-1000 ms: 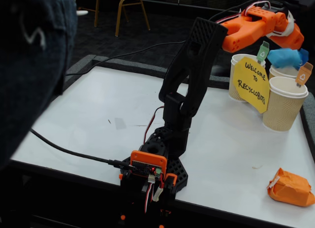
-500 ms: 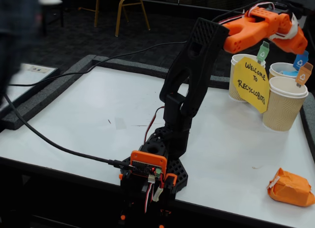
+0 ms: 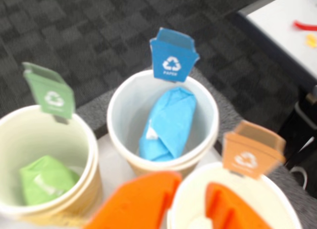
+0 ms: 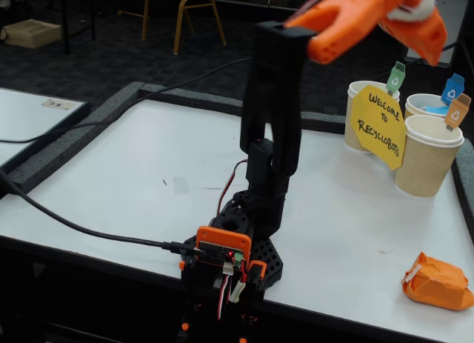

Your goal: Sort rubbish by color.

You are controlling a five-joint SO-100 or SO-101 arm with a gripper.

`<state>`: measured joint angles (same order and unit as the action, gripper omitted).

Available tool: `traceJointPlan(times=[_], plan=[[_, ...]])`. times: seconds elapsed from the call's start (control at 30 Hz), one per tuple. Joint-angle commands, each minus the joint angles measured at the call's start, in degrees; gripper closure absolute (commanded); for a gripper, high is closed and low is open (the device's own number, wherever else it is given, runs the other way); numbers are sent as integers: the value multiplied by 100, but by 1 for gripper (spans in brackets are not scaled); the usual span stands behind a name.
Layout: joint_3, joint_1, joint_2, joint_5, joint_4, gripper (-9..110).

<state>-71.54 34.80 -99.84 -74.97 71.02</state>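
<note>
In the wrist view the sky blue wad (image 3: 168, 125) lies inside the middle cup (image 3: 119, 120) with the blue tag. The light green wad (image 3: 47, 179) sits in the left cup (image 3: 91, 160) with the green tag. The cup with the orange tag (image 3: 292, 219) holds no wad that I can see. My gripper (image 3: 190, 209) hangs above the cups, open, with nothing between its orange fingers (image 3: 136, 202). In the fixed view the gripper (image 4: 433, 43) is raised high over the cups. The orange wad (image 4: 437, 281) lies on the table near the front right corner.
Three beige cups (image 4: 426, 161) stand at the table's back right with a yellow sign (image 4: 379, 127) in front of them. The arm's base (image 4: 229, 254) sits at the front edge, with a black cable (image 4: 89, 228) running left. A dark foam border (image 4: 59, 147) edges the white table.
The gripper let the blue wad fall into the blue-tagged cup, then rose and pulled back. The person at the left has left the fixed view.
</note>
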Motion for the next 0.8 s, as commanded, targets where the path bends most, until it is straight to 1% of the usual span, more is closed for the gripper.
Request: traceJointPlan(times=[0.0, 0.3, 0.4, 0.57, 0.77], plan=[[-457, 176, -2285, 97, 246, 101], [-2048, 167, -4579, 105, 1441, 101], [-2566, 167, -5194, 141, 1661, 101], [-3313, 167, -5880, 149, 1951, 101], [-3700, 158, -6328, 149, 2057, 101]])
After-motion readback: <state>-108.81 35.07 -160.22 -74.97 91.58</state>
